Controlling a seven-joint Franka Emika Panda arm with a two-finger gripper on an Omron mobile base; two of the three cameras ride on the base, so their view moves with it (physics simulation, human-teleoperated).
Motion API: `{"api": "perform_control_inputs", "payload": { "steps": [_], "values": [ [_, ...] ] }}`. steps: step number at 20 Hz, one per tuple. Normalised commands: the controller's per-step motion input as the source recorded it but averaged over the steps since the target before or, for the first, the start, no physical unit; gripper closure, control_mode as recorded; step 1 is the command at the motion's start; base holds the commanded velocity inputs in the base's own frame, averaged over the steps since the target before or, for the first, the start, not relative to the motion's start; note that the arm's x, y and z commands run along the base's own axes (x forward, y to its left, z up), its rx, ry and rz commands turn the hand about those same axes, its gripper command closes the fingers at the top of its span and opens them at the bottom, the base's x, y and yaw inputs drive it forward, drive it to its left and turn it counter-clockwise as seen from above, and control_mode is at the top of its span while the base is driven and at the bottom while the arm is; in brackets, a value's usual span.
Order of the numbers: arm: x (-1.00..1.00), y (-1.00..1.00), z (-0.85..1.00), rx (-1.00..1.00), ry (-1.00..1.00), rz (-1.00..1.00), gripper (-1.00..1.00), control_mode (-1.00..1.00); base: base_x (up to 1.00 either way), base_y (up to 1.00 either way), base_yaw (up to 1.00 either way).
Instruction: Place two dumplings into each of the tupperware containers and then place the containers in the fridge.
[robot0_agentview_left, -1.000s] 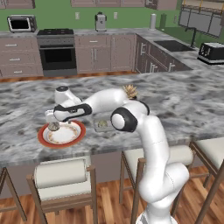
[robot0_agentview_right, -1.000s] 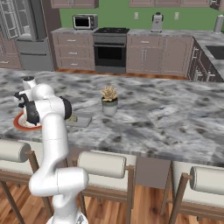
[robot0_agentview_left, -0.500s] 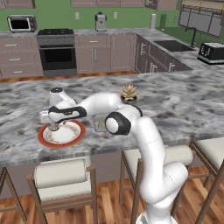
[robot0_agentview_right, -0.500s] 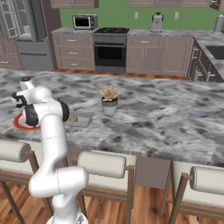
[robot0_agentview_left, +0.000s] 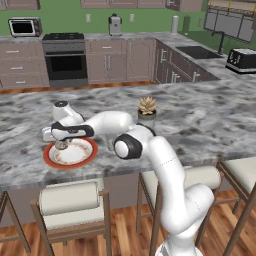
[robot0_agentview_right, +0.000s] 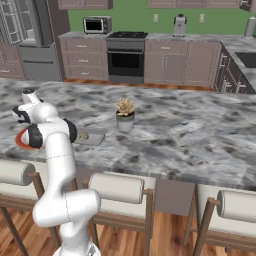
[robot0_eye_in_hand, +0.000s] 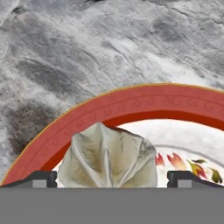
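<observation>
A pale, pleated dumpling (robot0_eye_in_hand: 107, 159) lies on the round red-rimmed white plate (robot0_eye_in_hand: 131, 105), just inside its rim. My gripper (robot0_eye_in_hand: 113, 179) is open and low over it, one fingertip (robot0_eye_in_hand: 41, 178) on each side and apart from it. In the left base view the gripper (robot0_agentview_left: 61, 145) hangs over the left part of the plate (robot0_agentview_left: 75, 161) on the island counter. A shallow grey tupperware container (robot0_agentview_right: 92, 137) sits right of the plate with one dumpling (robot0_agentview_right: 82, 135) in it. The grey fridge (robot0_agentview_right: 30, 55) stands at the far back left.
A small potted plant (robot0_agentview_right: 125, 114) stands on the counter behind the container. Bar stools (robot0_agentview_right: 117, 189) line the near edge of the island. Across the kitchen are an oven (robot0_agentview_right: 126, 62), a microwave (robot0_agentview_right: 97, 24) and a toaster (robot0_agentview_left: 241, 60).
The hand has shifted a little left and down over the plate. The jaws have stayed open.
</observation>
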Motion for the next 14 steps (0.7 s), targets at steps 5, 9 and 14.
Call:
{"api": "perform_control_inputs", "payload": {
  "steps": [5,9,14],
  "values": [
    [0.06,0.0,-0.06,0.0,0.0,0.0,-1.0,-1.0,0.0,0.0,0.0],
    [0.0,-0.07,0.0,0.0,0.03,0.0,-1.0,-1.0,0.0,0.0,0.0],
    [-0.06,-0.05,-0.01,0.0,0.06,0.0,-1.0,-1.0,0.0,0.0,0.0]
  ]
}}
